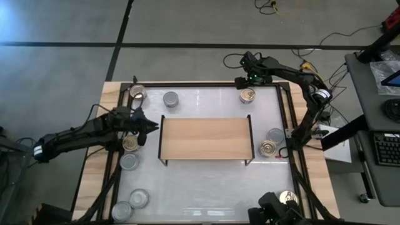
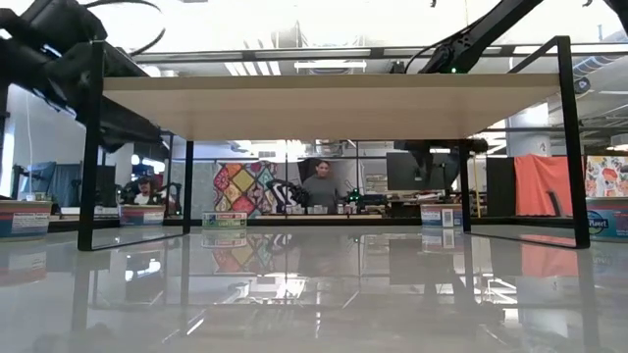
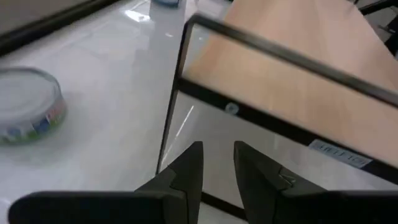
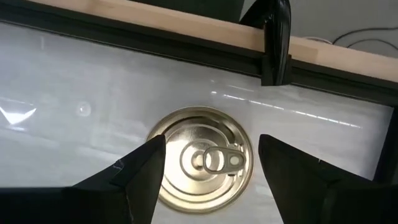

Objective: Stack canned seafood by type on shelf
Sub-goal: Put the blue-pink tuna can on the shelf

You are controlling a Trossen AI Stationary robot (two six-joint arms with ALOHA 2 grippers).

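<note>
Right gripper: the right gripper (image 4: 208,168) is hovering straight above a gold tin (image 1: 247,95) near the far edge of the tabletop (image 1: 206,181), toward its far right corner; its fingers are spread wide and holding nothing.
Key relation: the gold tin (image 4: 202,160) is lying directly below and between the two open fingers, so the coming move is, by my judgement, a straight drop onto it; being round, the tin is offering no long axis to line up with.
Nearer arm: the right arm is far nearer this tin than the left.
Tin's look: it is showing a shiny gold ribbed top with a ring pull at the middle, sitting flat and upright.
Left gripper: the left gripper (image 1: 145,128) is waiting near the left edge of the tabletop, just beside the shelf's left end; its fingers (image 3: 189,171) are standing close together with a narrow gap and gripping nothing.
Shelf: the shelf (image 1: 206,138) is standing at the middle of the tabletop, its wooden board bare.
Other tins: gold and silver tins are sitting scattered along the left edge, the far edge and the right edge, none yet on the shelf.
Background: a person (image 2: 319,184) is sitting in the room beyond the table.
</note>
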